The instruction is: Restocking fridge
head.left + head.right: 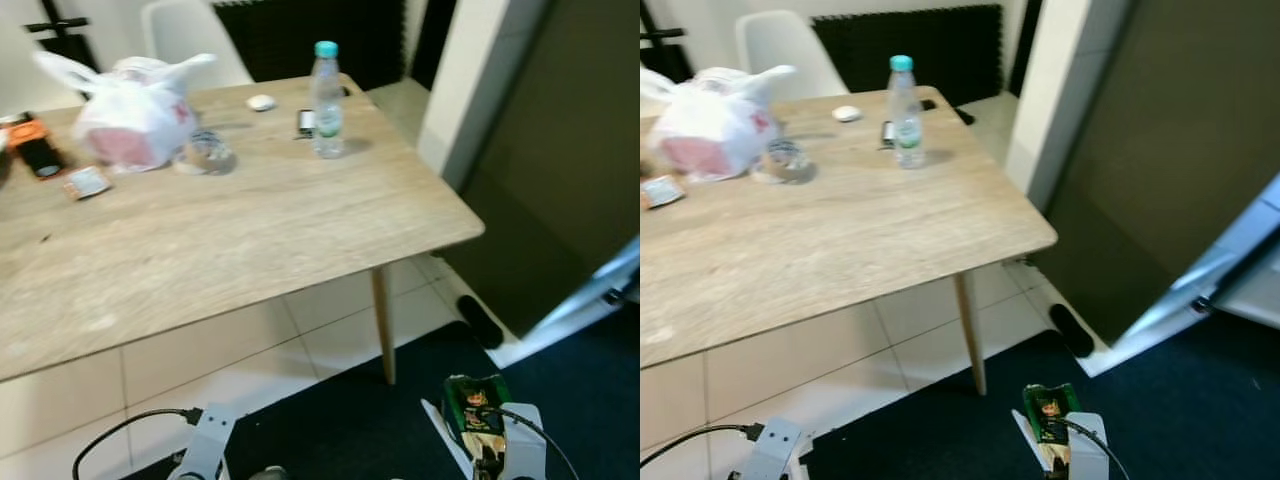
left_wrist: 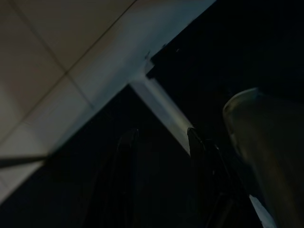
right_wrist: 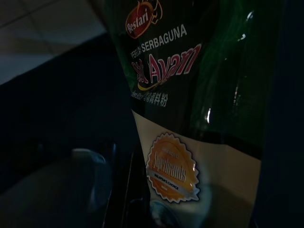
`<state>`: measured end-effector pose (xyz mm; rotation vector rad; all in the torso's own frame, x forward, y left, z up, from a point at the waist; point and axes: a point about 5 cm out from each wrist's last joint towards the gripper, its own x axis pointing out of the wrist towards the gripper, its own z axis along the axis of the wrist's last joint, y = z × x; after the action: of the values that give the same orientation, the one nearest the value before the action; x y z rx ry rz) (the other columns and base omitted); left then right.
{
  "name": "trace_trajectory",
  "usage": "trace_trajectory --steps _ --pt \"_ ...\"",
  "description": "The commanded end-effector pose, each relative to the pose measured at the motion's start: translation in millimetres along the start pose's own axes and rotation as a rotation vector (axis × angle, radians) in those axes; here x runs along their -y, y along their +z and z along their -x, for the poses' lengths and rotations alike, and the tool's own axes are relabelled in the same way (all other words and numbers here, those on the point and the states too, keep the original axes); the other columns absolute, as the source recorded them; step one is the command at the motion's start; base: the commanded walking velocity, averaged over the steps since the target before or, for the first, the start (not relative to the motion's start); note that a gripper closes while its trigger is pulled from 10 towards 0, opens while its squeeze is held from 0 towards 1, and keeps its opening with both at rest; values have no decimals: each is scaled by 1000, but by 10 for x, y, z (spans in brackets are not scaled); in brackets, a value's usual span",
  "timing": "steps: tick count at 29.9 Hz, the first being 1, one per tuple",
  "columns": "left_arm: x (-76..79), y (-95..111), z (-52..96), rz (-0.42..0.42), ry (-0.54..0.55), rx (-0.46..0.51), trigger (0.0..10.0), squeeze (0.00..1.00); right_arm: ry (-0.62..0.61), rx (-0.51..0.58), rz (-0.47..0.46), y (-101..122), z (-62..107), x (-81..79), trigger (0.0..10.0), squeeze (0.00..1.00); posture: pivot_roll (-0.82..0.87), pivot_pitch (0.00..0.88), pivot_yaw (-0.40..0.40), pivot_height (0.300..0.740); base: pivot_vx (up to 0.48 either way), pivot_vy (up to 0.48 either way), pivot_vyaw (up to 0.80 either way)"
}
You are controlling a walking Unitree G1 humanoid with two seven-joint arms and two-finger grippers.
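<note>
Green packet (image 1: 474, 408): a dark green seasoning pouch with a cream lower band and a gold seal, upright at the near right, low over the dark carpet
Right end effector (image 1: 487, 455): pinching the green packet at its lower end, arm held low at the near right edge
Left end effector (image 2: 161, 142): two black fingers spread apart with nothing between them, hanging over the carpet edge and pale floor tiles at the near left
Floor (image 1: 330, 330): cream tiles under the worktop, meeting dark carpet nearer the robot
Worktop (image 1: 250, 240): light wood, standing on a slim tapered leg at its near right corner
Water bottle (image 1: 327, 100): clear with a teal cap, upright toward the far right of the worktop
White plastic bag (image 1: 135, 115): knotted, bulging, at the far left of the worktop, a roll of tape (image 1: 207, 152) just right of it
Chair (image 1: 190, 35): white, behind the worktop's far edge
Dark panel (image 1: 560, 150): tall, at the far right
</note>
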<state>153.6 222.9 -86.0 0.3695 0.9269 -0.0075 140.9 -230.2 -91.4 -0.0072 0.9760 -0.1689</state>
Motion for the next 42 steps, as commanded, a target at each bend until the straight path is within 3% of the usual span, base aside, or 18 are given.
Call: trace_trajectory --steps 1,42 --pt "50 -34 8 -10 -9 -10 10000 0 -27 7 -19 -1 10 85 10000 0 -15 39 -82 740 0 0 -706" --pt "67 -31 -1 -23 -7 -19 10000 0 -26 1 -13 17 3 98 10000 0 -23 21 -82 740 0 0 -706"
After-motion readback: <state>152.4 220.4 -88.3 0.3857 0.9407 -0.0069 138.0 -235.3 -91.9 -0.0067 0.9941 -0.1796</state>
